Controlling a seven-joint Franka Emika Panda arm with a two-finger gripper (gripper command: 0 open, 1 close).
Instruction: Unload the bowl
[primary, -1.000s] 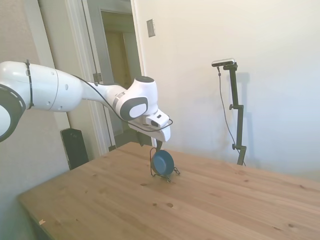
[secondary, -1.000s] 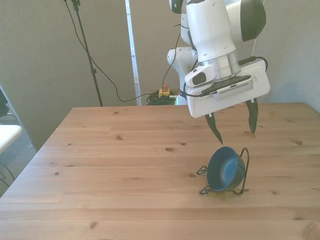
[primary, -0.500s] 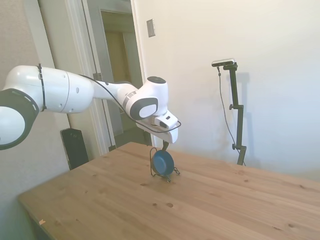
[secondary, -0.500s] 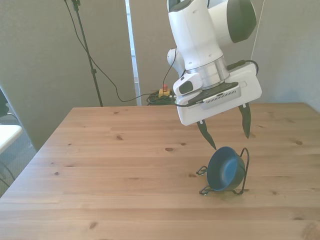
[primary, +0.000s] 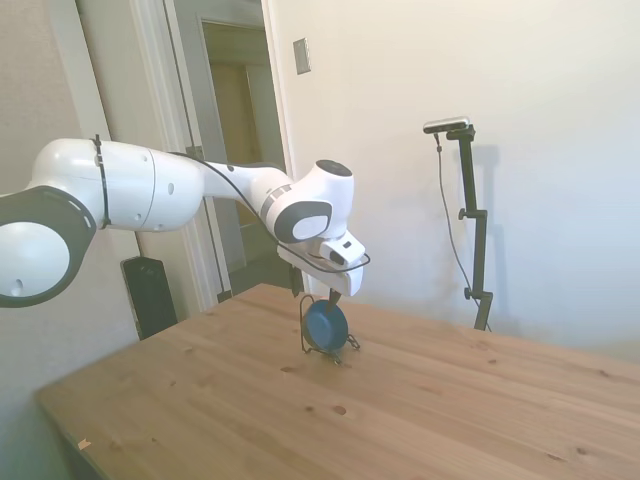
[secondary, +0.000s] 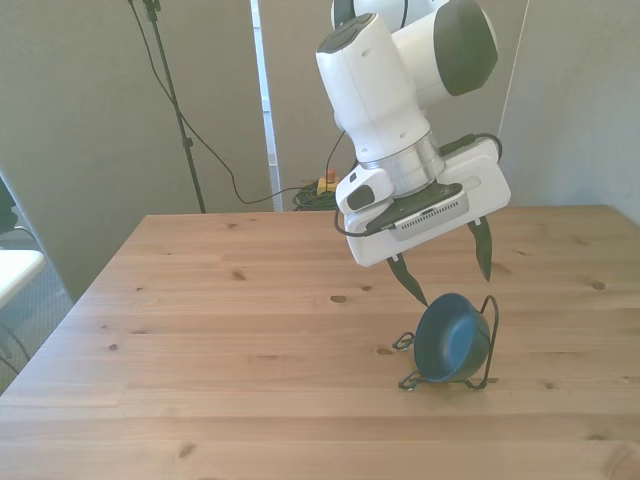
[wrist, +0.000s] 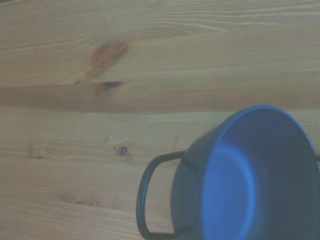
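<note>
Currently a white robot arm (primary: 150, 190) reaches in from the left of the side view over a pale wooden table (primary: 420, 400), and its hand (secondary: 447, 280) hangs just above a small dark-blue bowl (secondary: 452, 338). Seen from the front, the hand's two dark fingers (secondary: 408, 281) are spread wide apart and hold nothing; one fingertip sits close above the bowl's upper rim on the front view's left, the other is a little higher on the front view's right, and neither clearly touches the bowl. That bowl stands tipped on its edge, its opening turned toward the front view's left and toward the camera, propped in a thin black wire rack (secondary: 487, 340) whose upright loop rises behind it and whose small feet rest on the table. Bowl and rack sit right of the table's middle in the front view. From the side view the bowl (primary: 325, 324) shows as a blue disc directly under the hand (primary: 332, 296). Up close, the wrist view shows the bowl's (wrist: 250, 180) blue inside and a curved black wire of the rack (wrist: 145, 192) beside it, over wood grain with a brown knot (wrist: 107, 52).
</note>
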